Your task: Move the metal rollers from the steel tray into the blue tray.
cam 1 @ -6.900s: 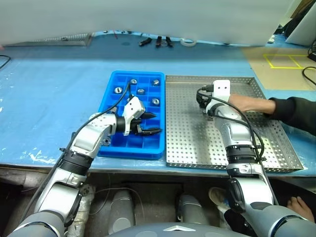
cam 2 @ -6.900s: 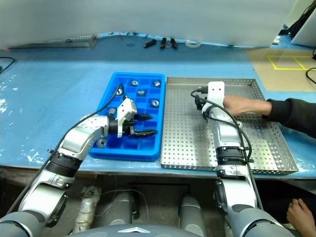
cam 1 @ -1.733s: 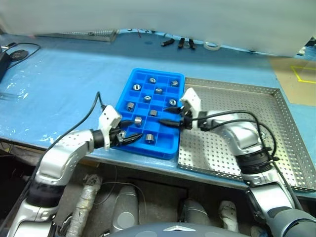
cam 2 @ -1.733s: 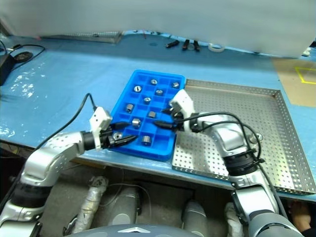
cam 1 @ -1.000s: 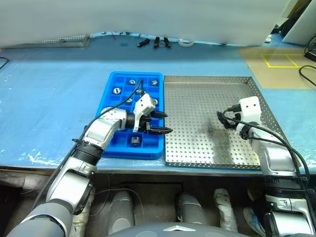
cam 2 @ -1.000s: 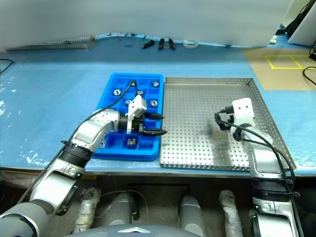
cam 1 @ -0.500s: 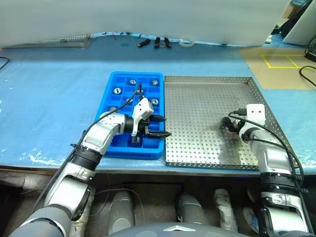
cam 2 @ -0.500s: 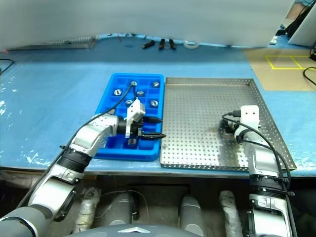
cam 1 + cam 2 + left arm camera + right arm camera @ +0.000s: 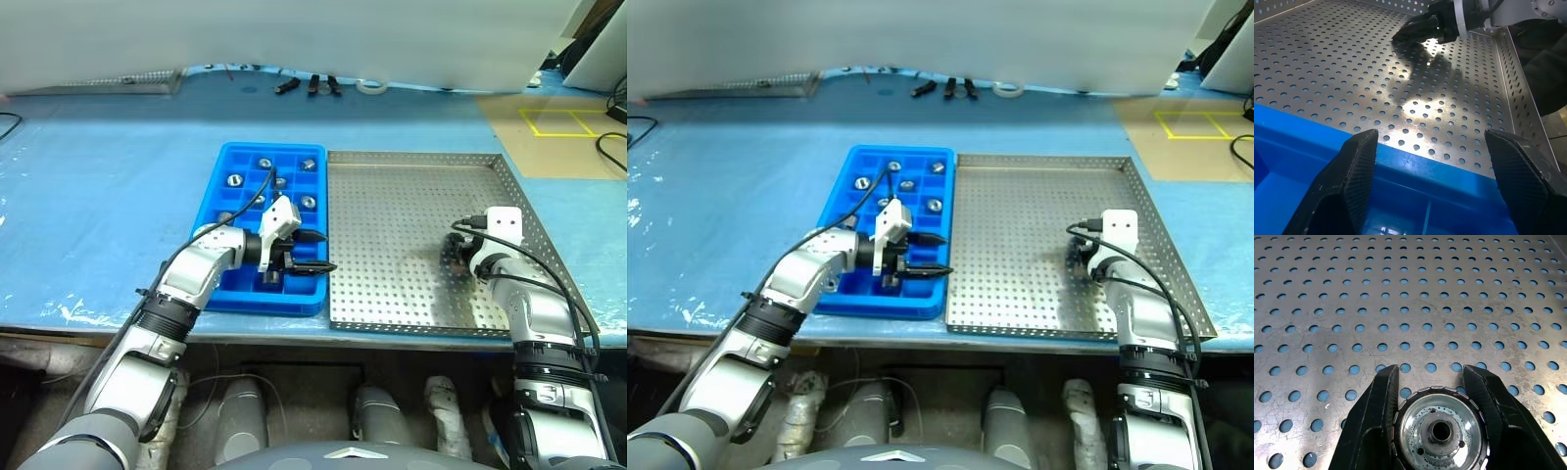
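right gripper point(image 9: 1436, 396): clamped on a metal roller point(image 9: 1439, 428), low over the steel tray point(image 9: 392, 206)
left gripper point(image 9: 315, 252): spread, apparently empty, above blue tray point(image 9: 217, 208) edge
other rollers point(image 9: 235, 180): in blue tray

Tape roll point(image 9: 370, 85) beside dark hand tools point(image 9: 309, 84)

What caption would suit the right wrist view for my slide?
Right gripper shut on a metal roller over the steel tray.
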### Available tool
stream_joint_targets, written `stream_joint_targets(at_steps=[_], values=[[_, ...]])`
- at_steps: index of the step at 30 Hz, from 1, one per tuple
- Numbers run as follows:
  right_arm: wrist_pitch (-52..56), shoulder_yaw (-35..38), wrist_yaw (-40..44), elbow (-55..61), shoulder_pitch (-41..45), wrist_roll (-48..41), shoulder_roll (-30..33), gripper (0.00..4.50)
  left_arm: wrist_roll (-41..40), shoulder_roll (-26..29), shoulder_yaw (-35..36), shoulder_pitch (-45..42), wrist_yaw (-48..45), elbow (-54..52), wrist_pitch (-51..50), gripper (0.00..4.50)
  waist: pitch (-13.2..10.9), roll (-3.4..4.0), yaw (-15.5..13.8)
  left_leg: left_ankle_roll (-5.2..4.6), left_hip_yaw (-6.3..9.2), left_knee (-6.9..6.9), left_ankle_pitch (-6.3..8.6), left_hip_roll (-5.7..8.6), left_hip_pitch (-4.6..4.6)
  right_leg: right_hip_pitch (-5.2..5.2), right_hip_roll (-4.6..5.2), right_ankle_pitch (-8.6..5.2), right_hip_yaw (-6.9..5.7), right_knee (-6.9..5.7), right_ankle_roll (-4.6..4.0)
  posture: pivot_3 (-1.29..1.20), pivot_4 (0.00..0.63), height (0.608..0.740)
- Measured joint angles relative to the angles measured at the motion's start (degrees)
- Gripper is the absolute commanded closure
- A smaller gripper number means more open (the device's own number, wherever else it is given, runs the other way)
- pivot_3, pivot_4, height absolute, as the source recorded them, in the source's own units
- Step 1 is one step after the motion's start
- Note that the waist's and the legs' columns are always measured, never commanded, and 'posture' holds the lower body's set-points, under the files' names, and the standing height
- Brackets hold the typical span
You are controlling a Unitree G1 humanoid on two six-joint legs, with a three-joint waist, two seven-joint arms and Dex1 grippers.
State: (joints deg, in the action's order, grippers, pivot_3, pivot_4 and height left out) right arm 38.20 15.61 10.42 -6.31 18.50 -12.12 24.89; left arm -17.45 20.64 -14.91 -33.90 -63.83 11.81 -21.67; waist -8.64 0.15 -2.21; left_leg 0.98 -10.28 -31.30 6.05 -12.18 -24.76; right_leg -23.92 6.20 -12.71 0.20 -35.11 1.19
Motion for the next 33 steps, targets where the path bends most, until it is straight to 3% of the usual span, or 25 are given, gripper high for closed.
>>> stream_joint_targets(at_steps=[10, 16, 25, 33], values=[[3.19, -3.58, 7.73, 8.47, 2.27, -4.23, -0.23, 2.80, -0.49, 3.82, 1.45, 3.04, -0.25, -4.43, -1.64, 0.81, 0.00, 0.01, 0.01, 0.01, -0.04, 0.24, -0.01, -0.10, -0.02, -0.08, -0.02, -0.01, -0.01, 0.19, -0.01, -0.10, 0.150, 0.740], [6.48, -11.82, 17.59, 13.10, 6.81, -9.23, -0.56, 2.80, -2.88, 7.79, 4.72, 9.94, 1.73, -13.28, -6.08, 0.81, -0.01, 0.02, -0.68, 0.01, 0.01, 0.27, 0.00, -0.10, -0.19, -0.15, -0.01, -0.01, -0.13, 0.27, -0.02, 0.06, 0.150, 0.740], [4.92, -25.47, 34.65, 12.59, 11.91, -10.38, 1.12, 2.80, -6.99, 11.92, 11.58, 21.31, 8.44, -27.30, -13.11, 0.81, -0.02, 0.03, -4.76, 0.05, 0.09, 0.32, -0.01, -0.14, -0.26, -0.18, 0.02, -0.02, -0.21, 0.28, -0.02, 0.23, 0.150, 0.740], [2.22, -29.93, 39.44, 8.66, 13.45, -8.27, 0.31, 2.80, -10.35, 12.66, 13.68, 27.08, 14.00, -35.80, -17.21, 0.81, -0.02, 0.03, -6.81, 0.09, 0.17, 0.32, -0.03, -0.13, -0.28, -0.19, 0.02, -0.02, -0.24, 0.23, -0.01, 0.29, 0.150, 0.740]])
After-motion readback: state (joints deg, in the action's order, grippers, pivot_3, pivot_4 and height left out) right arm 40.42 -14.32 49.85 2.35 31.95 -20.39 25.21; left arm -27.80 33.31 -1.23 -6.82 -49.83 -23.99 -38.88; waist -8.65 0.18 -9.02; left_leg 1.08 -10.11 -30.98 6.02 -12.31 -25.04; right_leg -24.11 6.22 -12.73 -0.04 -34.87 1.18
